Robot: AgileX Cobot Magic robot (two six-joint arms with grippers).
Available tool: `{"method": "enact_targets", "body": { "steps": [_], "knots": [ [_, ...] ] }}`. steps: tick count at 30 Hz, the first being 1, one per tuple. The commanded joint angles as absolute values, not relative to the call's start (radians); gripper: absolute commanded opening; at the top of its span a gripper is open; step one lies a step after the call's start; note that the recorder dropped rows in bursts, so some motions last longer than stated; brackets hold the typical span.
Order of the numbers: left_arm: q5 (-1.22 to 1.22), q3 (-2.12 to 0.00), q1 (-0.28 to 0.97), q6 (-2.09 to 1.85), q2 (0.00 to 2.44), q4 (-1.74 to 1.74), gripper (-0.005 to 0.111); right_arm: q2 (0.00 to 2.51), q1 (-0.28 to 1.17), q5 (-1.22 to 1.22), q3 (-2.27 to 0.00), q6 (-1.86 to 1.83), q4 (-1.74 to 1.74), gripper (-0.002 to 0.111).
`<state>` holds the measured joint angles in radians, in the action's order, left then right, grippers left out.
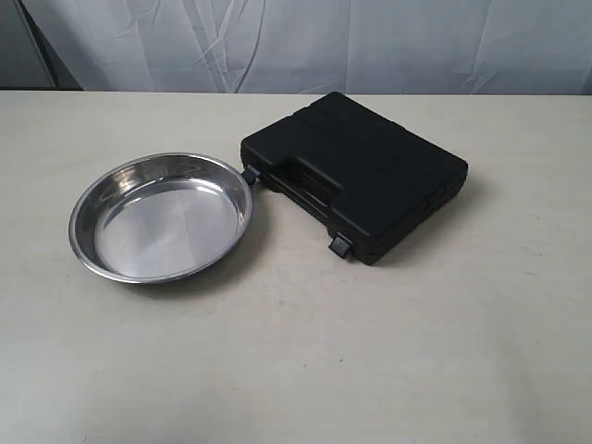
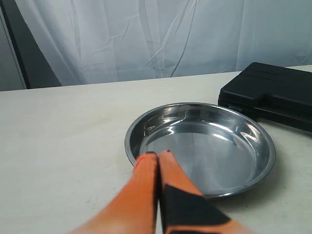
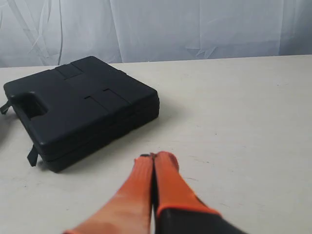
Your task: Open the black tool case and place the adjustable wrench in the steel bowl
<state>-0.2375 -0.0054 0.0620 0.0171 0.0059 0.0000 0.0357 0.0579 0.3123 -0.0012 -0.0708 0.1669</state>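
The black tool case (image 1: 356, 172) lies closed on the pale table, with its two latches facing the front. It also shows in the left wrist view (image 2: 273, 92) and the right wrist view (image 3: 78, 109). To its left the empty steel bowl (image 1: 162, 217) rests almost against the case's corner. The adjustable wrench is out of view. My left gripper (image 2: 158, 154) is shut, orange fingers pressed together, its tips in front of the bowl. My right gripper (image 3: 155, 156) is shut too, with nothing held, over bare table short of the case. Neither arm shows in the exterior view.
A white creased curtain (image 1: 305, 42) hangs behind the table's far edge. A dark upright strip (image 2: 29, 53) stands at the back left. The pale tabletop (image 1: 305, 361) stretches bare in front of the bowl and case.
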Motion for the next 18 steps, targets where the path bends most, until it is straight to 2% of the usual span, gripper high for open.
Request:
{"method": "enact_targets", "body": {
  "steps": [1, 15, 18],
  "knots": [
    [-0.238, 0.0, 0.062, 0.016, 0.0, -0.006, 0.0, 0.028, 0.052, 0.305, 0.0, -0.074, 0.17, -0.001],
    [-0.162, 0.0, 0.062, 0.016, 0.0, 0.067, 0.0, 0.028, 0.052, 0.262, 0.0, -0.074, 0.17, -0.001],
    [-0.159, 0.0, 0.062, 0.016, 0.0, 0.067, 0.0, 0.028, 0.052, 0.154, 0.0, -0.072, 0.358, -0.001]
  ]
}}
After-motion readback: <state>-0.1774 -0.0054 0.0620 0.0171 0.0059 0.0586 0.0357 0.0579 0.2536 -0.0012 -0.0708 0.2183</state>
